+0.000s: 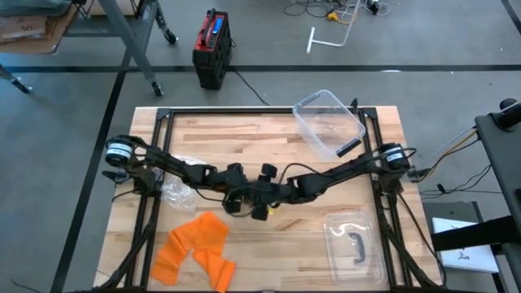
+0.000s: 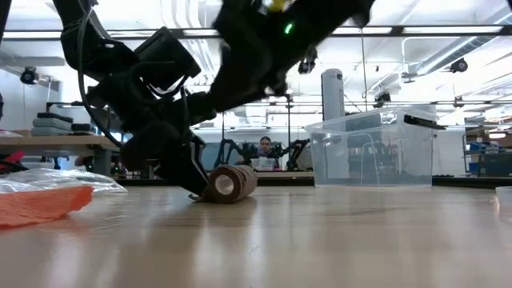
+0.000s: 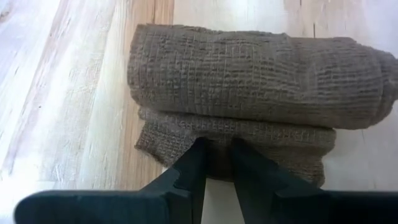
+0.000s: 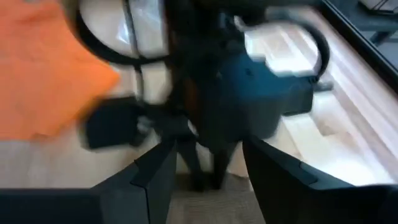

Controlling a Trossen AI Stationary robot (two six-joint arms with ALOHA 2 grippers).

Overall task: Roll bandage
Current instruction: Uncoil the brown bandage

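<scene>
A brown gauze bandage (image 3: 261,74) lies rolled up on the wooden table (image 1: 269,138) at its middle; in the low view the roll (image 2: 230,183) rests on its side. My left gripper (image 3: 217,163) is at the roll's near side, shut on the loose tail. My right gripper (image 4: 205,168) hangs open just above the roll, touching nothing, with the brown bandage (image 4: 205,208) below its fingers. In the high view both grippers (image 1: 248,199) meet at the table's middle and hide the roll. My left gripper pinches the edge of the bandage's loose tail (image 3: 217,138) between its two fingers, at the foot of the roll. The fingers slant down from the table's left. The tail lies flat on the table and the roll rests on it.
An orange bandage (image 1: 195,248) lies crumpled near the front left. Clear plastic wrap (image 1: 175,193) sits by the left arm. A clear plastic box (image 1: 330,122) stands at the back right, and its lid (image 1: 354,244) lies at the front right.
</scene>
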